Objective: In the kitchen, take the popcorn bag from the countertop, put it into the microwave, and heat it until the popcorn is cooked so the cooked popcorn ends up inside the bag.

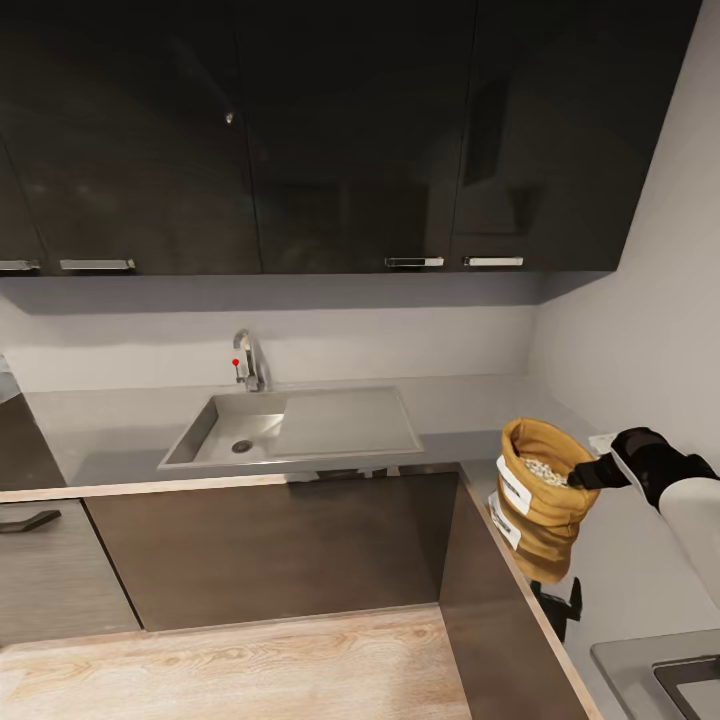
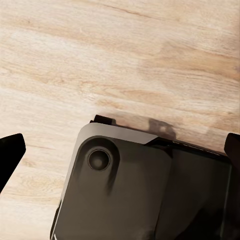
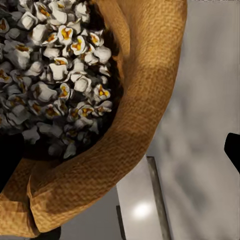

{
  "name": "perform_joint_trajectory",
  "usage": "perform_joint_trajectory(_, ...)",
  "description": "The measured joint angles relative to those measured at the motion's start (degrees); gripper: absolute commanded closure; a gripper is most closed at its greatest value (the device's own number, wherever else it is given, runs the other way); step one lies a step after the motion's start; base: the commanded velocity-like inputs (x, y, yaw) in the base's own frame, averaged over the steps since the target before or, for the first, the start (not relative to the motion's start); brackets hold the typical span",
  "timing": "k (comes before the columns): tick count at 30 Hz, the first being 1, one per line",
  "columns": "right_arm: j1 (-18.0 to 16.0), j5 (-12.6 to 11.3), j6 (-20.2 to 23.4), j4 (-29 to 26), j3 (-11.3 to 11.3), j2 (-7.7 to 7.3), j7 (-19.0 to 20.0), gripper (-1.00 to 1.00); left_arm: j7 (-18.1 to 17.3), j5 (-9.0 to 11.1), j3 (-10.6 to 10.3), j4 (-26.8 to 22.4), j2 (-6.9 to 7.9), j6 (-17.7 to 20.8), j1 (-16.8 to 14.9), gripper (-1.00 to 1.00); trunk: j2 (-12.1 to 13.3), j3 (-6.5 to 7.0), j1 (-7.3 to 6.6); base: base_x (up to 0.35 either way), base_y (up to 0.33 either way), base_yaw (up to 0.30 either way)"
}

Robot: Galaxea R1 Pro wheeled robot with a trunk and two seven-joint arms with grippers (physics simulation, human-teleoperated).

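Note:
The popcorn bag [image 1: 540, 520] is golden-tan with white labels and stands on the light-grey countertop [image 1: 470, 405] at the right. Its mouth is open, and whitish popcorn [image 1: 546, 470] fills the top. My right gripper [image 1: 586, 474] reaches in from the right and is open around the bag's rim. Up close, the right wrist view has the woven bag [image 3: 145, 100] and the popcorn [image 3: 60, 75] between the fingers of my right gripper [image 3: 120, 160]. My left gripper [image 2: 120, 152] hangs open above the wood floor and my dark base [image 2: 130, 185]. The microwave is out of view.
A steel sink [image 1: 290, 425] with a tap [image 1: 247, 362] is set in the countertop straight ahead. Glossy black wall cabinets [image 1: 350, 130] hang above, with dark base cabinets [image 1: 270, 545] below. A hob corner [image 1: 670, 680] shows at the lower right. Wood floor [image 1: 250, 670] lies in front.

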Motion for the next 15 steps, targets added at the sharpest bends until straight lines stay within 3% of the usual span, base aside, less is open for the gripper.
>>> perform_joint_trajectory(8, -0.1, 0.0, 0.1, 0.0, -2.1, 0.19, -0.1, -1.00, 0.0, 0.0, 0.0, 0.0, -0.04, 0.0, 0.0, -1.00, 0.0, 0.00, 0.00, 0.000, 0.000, 0.000)
perform_joint_trajectory(15, -0.1, 0.0, 0.2, -0.1, -2.4, 0.22, -0.4, -1.00, 0.0, 0.0, 0.0, 0.0, -0.02, 0.0, 0.0, -1.00, 0.0, 0.00, 0.00, 0.000, 0.000, 0.000)
